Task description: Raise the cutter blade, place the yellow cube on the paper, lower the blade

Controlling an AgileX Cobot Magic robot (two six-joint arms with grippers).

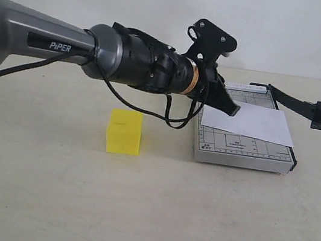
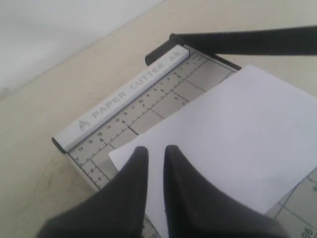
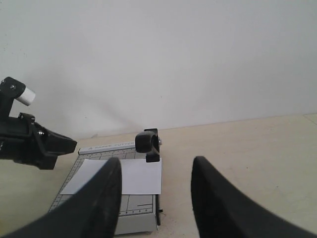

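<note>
The yellow cube [image 1: 124, 132] sits on the table, left of the grey cutter board [image 1: 241, 150] and clear of it. The white paper [image 1: 250, 122] [image 2: 237, 139] [image 3: 124, 176] lies on the board. The cutter blade [image 1: 300, 106] [image 2: 247, 42] is lifted off the board, its rounded handle [image 3: 147, 141] hanging in the air. My left gripper [image 1: 233, 109] [image 2: 156, 151] is shut and empty, its tips just over the paper's near corner. My right gripper [image 3: 157, 161] is open with nothing between its fingers, back from the board, and does not show in the exterior view.
The board's white rail reading PAPER CUTTER [image 2: 124, 96] runs along its far edge. My left arm [image 1: 68, 45] stretches from the left over the table behind the cube. A pale wall stands behind the beige table [image 1: 133, 214].
</note>
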